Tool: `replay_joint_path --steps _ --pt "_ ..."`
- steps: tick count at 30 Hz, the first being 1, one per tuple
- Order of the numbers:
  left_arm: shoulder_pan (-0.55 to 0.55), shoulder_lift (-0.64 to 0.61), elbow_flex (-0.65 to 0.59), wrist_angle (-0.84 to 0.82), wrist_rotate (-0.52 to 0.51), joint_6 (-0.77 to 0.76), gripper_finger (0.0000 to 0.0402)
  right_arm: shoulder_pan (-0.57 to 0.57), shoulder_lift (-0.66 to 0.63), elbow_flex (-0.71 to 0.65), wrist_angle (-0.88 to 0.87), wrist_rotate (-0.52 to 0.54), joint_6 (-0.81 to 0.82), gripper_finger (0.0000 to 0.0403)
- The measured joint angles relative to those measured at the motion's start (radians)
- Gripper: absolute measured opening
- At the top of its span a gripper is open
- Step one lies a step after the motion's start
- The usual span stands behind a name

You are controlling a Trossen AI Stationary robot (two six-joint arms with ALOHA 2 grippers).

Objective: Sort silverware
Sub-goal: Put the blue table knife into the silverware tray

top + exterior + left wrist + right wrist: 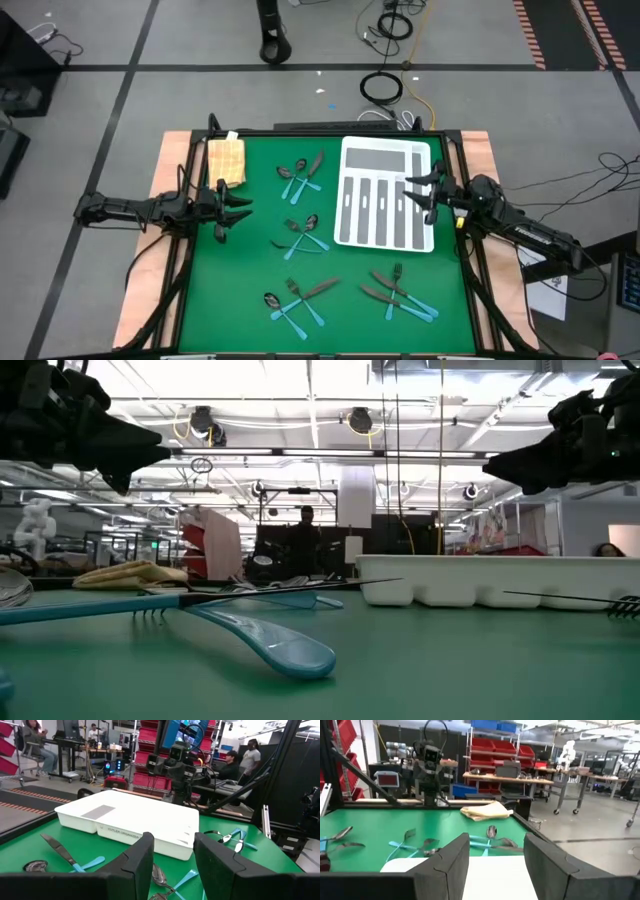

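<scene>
The silverware, with dark heads and light blue handles, lies flat on the green mat in four loose clusters: far centre [300, 175], middle [300, 235], near centre [295, 298] and near right [400, 290]. My left gripper [235, 206] hovers open above the mat's left side, near the yellow cloth [226, 160]. My right gripper [410, 193] hovers open over the right part of the white organiser tray [385, 195]. The left wrist view shows a knife [60, 851] and a spoon [160, 875] past the open gripper [172, 865]. The right wrist view shows the open gripper [495, 865] above the tray.
The tray [130, 820] sits at the mat's far right, its slots showing no pieces. The folded cloth [130, 572] lies at the far left corner. A raised dark frame [180, 270] borders the mat. People and shelving stand in the room beyond the table.
</scene>
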Motion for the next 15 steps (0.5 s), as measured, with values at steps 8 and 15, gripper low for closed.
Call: replay_joint_path --steps 8,15 --pt "0.000 0.000 0.000 0.001 0.000 0.000 0.0146 0.003 0.000 0.000 0.022 -0.107 0.482 0.0173" --pt "0.000 0.000 0.000 0.001 0.000 0.000 0.0146 0.002 0.000 0.000 0.046 -0.098 0.639 0.0173"
